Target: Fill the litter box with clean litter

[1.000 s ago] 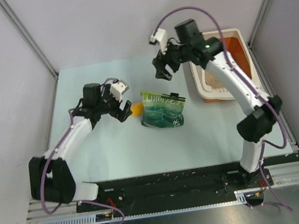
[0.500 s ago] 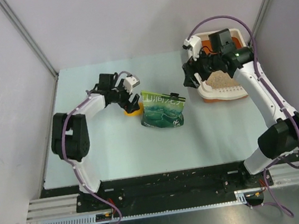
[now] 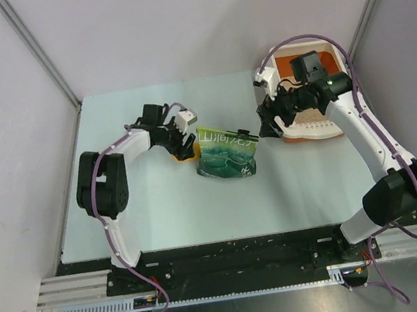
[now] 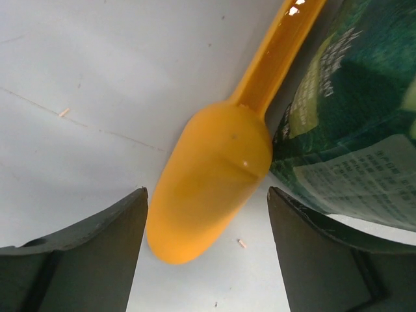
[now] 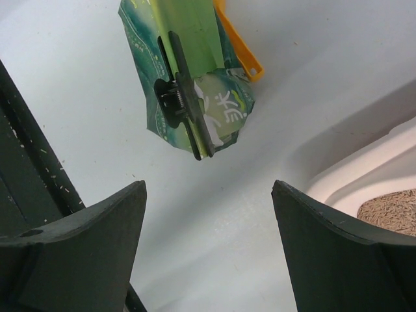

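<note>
Pale table, grey walls on three sides. Litter box sits at the far right corner: orange inside, wide white rim. Right wrist view shows a patch of clean litter, beige granules, inside the box behind the rim.

Green pouch bag stands upright mid-table, its top folded and held by a black clip. Orange scoop lies bowl-down just left of the bag, handle running along the bag's edge.

Left gripper low over the scoop, jaws apart on either side of the bowl; cannot tell whether either finger touches it. Nothing gripped.

Right gripper between bag and box, above the table, jaws wide, empty. The bag's clipped end lies below it.
</note>
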`<state>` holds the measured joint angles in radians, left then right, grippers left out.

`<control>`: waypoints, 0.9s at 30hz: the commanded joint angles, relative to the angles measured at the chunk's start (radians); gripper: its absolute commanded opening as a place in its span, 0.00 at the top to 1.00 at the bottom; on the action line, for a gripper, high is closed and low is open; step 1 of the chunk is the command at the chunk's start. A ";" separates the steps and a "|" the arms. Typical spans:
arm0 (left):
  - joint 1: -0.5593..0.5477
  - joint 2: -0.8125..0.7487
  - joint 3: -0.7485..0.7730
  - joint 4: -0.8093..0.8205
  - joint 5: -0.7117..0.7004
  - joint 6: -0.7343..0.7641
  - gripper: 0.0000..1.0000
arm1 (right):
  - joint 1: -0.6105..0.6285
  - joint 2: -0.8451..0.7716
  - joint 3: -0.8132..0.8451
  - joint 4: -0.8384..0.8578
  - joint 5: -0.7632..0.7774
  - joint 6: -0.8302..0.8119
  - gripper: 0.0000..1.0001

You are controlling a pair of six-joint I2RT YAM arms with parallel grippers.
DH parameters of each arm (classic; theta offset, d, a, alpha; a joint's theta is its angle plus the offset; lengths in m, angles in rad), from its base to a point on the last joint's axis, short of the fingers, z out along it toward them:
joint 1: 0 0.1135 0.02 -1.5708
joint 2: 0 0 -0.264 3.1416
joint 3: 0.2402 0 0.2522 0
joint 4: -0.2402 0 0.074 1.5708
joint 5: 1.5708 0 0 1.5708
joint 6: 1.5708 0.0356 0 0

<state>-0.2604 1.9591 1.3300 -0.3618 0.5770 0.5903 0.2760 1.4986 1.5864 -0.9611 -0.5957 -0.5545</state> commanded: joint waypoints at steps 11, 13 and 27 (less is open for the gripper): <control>-0.016 0.058 0.100 -0.239 -0.183 0.129 0.34 | 0.011 0.088 0.084 0.002 -0.012 -0.048 0.18; -0.016 0.044 0.087 -0.255 -0.195 0.140 0.37 | 0.011 0.089 0.075 0.004 -0.007 -0.050 0.18; 0.104 -0.241 -0.146 -0.351 -0.284 0.045 0.65 | 0.012 0.103 0.040 0.013 -0.001 -0.062 0.19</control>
<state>-0.1905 1.8538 1.2510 -0.6411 0.3176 0.6598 0.2825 1.5875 1.6211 -0.9604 -0.5900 -0.5888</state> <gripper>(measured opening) 0.381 0.815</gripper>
